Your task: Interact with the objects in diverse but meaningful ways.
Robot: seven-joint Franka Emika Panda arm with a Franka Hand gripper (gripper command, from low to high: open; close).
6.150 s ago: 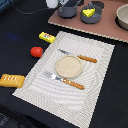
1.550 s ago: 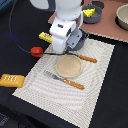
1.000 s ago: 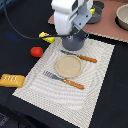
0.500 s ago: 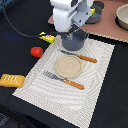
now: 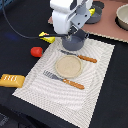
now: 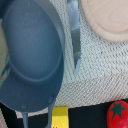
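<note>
Since the earliest frame, the arm has entered and carried the blue-grey pot point(image 5: 76, 41) onto the placemat point(image 5: 95, 85), beside the knife point(image 5: 80, 56). Gripper point(image 5: 75, 31) opening cannot be determined. Judged step: lifting away; next comes a clear retreat.

A robot lab's mock dining setup shows here: a black-draped bench point(image 5: 20, 20) carries a striped placemat point(image 5: 95, 95) set with toy plate point(image 5: 68, 65), fork point(image 5: 63, 79) and knife point(image 5: 80, 56).
</note>
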